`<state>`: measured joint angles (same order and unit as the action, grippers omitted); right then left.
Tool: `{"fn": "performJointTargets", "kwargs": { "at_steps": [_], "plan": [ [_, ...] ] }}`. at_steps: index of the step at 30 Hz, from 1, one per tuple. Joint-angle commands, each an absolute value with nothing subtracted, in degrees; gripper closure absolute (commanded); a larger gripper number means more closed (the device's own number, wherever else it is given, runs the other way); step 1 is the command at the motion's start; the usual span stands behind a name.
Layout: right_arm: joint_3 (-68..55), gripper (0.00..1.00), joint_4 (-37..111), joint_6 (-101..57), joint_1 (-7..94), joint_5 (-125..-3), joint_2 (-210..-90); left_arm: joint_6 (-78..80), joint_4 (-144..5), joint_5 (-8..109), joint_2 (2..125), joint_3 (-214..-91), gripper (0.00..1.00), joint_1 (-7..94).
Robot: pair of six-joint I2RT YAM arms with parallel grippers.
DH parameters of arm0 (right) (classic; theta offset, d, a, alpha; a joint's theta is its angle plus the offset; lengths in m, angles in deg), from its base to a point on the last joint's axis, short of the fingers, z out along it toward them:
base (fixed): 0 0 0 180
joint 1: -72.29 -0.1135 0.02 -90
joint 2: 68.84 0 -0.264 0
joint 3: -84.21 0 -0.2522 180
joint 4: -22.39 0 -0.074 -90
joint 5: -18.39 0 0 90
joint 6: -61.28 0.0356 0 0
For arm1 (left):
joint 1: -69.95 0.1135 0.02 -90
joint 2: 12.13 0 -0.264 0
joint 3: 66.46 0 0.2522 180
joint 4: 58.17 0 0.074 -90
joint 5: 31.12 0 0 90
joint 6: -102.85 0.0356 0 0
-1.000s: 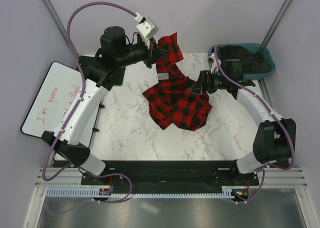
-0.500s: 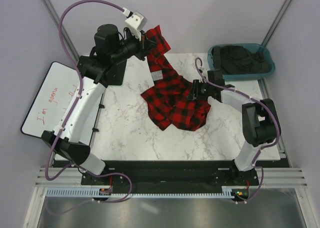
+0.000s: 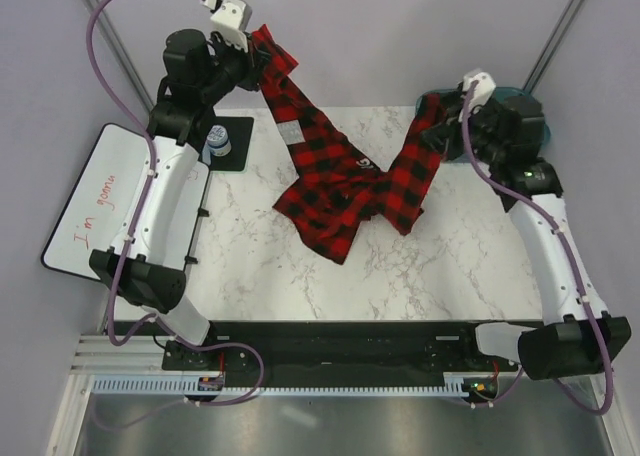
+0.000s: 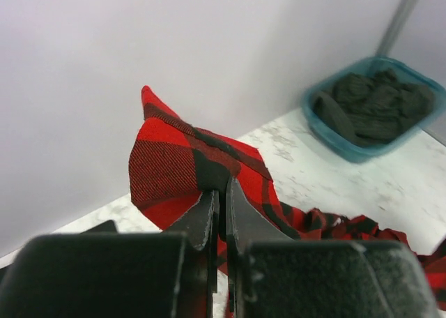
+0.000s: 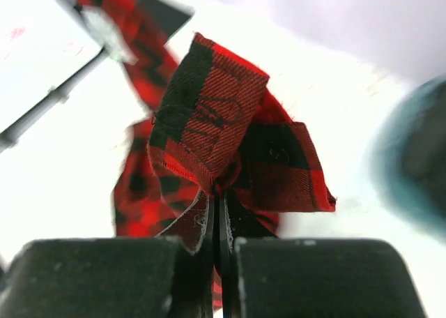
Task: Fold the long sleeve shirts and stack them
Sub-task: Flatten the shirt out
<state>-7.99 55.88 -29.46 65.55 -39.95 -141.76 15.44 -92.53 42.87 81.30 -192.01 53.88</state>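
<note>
Both arms are reaching wider apart than a second ago, and the right gripper [image 3: 438, 116], now higher, is pinching the flannel shirt [image 3: 335, 191] it was only approaching then. From above, the left gripper [image 3: 262, 54] is holding one end up at the far left, while the shirt's middle is sagging onto the marble table [image 3: 450, 266]. The right gripper is hovering near the teal bin [image 3: 535, 116]. At the left wrist, the left gripper [image 4: 219, 192] is clamping a plaid corner [image 4: 167, 164]. At the right wrist, the right gripper [image 5: 217, 203] is squeezing a bunched fold [image 5: 216, 116]
</note>
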Motion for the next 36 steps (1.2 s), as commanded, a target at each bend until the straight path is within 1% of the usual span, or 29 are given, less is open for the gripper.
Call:
{"fn": "performJointTargets", "kwargs": {
  "at_steps": [1,3,5,7,10,12,15,19,20,24,25,28,29,31,32,34,36],
  "plan": [
    [1.1,1.00,62.2,-37.7,72.0,-39.8,-139.0,15.7,-85.2,49.3,80.9,-198.0,0.98,56.8],
    [2.8,1.00,66.1,-41.4,76.4,-40.4,-137.7,16.5,-84.2,51.0,80.9,-199.0,0.98,57.7],
    [3.1,1.00,66.9,-43.0,78.3,-44.1,-134.5,17.3,-83.6,51.1,80.2,-199.0,0.98,59.1],
    [3.0,1.00,66.8,-44.7,81.6,-44.9,-130.9,18.2,-82.8,51.1,79.7,-198.9,0.98,60.1],
    [1.9,1.00,65.9,-46.0,82.7,-46.3,-126.8,18.0,-82.8,50.5,79.5,-198.4,0.98,61.2],
    [1.6,1.00,66.1,-45.8,82.8,-49.6,-126.1,17.9,-82.7,50.0,79.1,-197.9,0.98,61.4],
    [0.5,1.00,69.1,-48.4,82.8,-50.3,-125.9,17.8,-82.7,48.5,78.3,-195.9,0.98,61.3],
    [-4.8,1.00,71.9,-52.7,83.1,-55.4,-126.1,20.0,-82.4,49.0,74.5,-191.8,0.98,61.5],
    [-6.0,1.00,72.3,-55.8,83.2,-56.0,-125.4,21.2,-82.3,49.6,74.0,-191.1,0.98,61.7],
    [-15.2,1.00,72.5,-62.1,83.9,-60.4,-122.4,20.1,-82.3,49.6,73.0,-190.1,0.98,64.5],
    [-16.5,1.00,72.6,-62.8,84.3,-62.3,-122.5,19.4,-82.3,49.1,73.2,-190.4,0.98,64.9],
    [-18.7,1.00,73.7,-63.6,85.8,-62.3,-125.2,17.3,-82.2,46.1,74.3,-192.3,0.98,65.4],
    [-18.5,1.00,74.1,-63.3,85.9,-62.1,-126.3,15.9,-82.7,41.6,75.0,-193.3,0.98,65.4],
    [-17.7,1.00,76.4,-62.7,86.0,-60.5,-130.3,14.3,-84.6,37.6,76.2,-194.5,0.98,64.9],
    [-17.2,1.00,77.5,-62.7,86.0,-60.4,-131.8,13.8,-88.0,34.8,78.4,-196.5,0.98,63.8],
    [-15.9,1.00,81.0,-63.0,86.1,-61.2,-136.8,13.4,-90.9,34.8,80.1,-197.5,0.98,62.3],
    [-15.9,1.00,83.0,-63.6,88.7,-62.5,-141.0,13.4,-91.9,34.7,81.0,-195.3,0.98,60.6]
  ]
}}
